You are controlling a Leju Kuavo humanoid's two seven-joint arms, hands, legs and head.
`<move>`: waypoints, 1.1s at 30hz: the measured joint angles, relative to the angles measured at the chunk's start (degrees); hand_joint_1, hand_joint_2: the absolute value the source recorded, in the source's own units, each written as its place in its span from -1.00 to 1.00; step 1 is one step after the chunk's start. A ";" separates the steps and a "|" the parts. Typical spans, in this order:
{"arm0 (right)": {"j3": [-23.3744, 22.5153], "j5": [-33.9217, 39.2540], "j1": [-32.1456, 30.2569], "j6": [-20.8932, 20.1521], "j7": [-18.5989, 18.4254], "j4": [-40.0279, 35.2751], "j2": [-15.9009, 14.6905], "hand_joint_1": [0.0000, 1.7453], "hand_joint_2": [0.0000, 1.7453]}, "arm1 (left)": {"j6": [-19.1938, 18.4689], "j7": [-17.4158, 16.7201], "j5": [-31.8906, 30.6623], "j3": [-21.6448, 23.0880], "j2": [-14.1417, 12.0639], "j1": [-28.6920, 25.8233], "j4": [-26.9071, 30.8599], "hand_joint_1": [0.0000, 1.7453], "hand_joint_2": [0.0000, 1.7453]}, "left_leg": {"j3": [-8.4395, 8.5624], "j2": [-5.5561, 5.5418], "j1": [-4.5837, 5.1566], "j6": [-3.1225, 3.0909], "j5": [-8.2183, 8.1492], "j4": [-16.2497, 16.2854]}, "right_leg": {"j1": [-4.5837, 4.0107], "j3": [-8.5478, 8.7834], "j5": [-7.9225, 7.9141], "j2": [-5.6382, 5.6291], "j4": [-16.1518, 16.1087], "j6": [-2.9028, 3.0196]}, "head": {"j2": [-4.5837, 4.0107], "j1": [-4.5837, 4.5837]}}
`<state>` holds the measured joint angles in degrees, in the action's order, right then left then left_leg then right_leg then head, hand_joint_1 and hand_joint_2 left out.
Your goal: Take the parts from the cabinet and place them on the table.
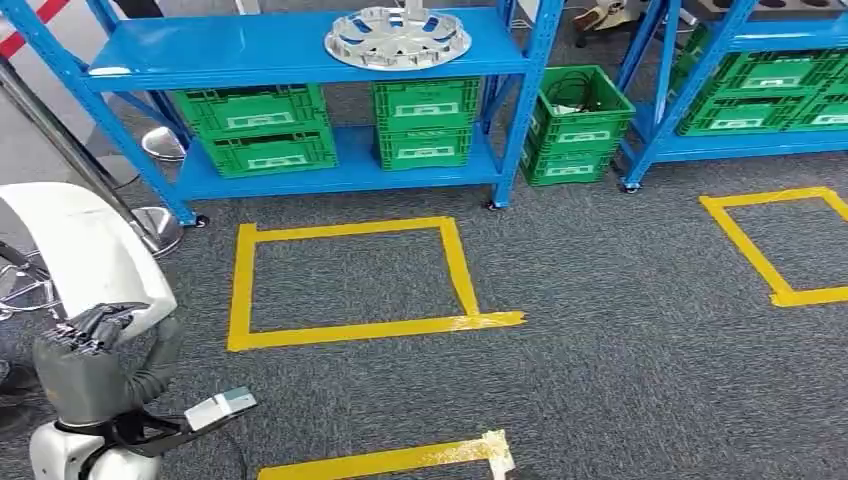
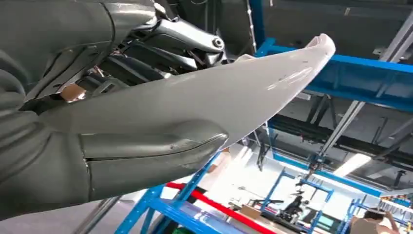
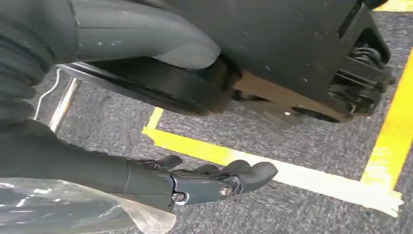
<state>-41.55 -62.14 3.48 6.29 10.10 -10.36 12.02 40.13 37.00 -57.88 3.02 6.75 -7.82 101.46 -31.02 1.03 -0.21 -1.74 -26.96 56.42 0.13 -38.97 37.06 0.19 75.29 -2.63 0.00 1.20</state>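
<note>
In the head view the left hand (image 1: 92, 327) grips a white curved panel (image 1: 85, 255) at the near left, while a silver wheel cover (image 1: 398, 38) lies on the top shelf of the blue rack (image 1: 300, 50) far ahead. The left wrist view adds the panel's thin glossy edge (image 2: 234, 92): likely light, stiff and slippery, best held near its thicker end. The right wrist view shows the right hand (image 3: 214, 180) hanging over grey carpet, fingers loosely extended, holding nothing.

White labels sit on the fronts of the green crates (image 1: 262, 128) at upper centre, but their print is too small to read.
</note>
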 joint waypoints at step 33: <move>1.14 -2.34 -1.03 0.46 3.87 0.09 -0.04 -1.00 1.00 | 0.02 -0.09 -0.29 -0.13 -0.04 -0.54 0.24 1.00 1.00 | -1.56 -1.35 -0.18 0.02 2.84 -1.52 | 0.10 2.12 0.95 0.00 -3.11 0.14 | 0.00 -0.07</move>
<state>-40.41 -64.48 2.45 6.76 13.97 -10.27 11.98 40.15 36.92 -58.16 2.89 6.71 -8.35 101.70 -32.58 -0.32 -0.39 -1.72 -24.12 54.91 0.23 -36.85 38.01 0.19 72.18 -2.50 0.00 1.14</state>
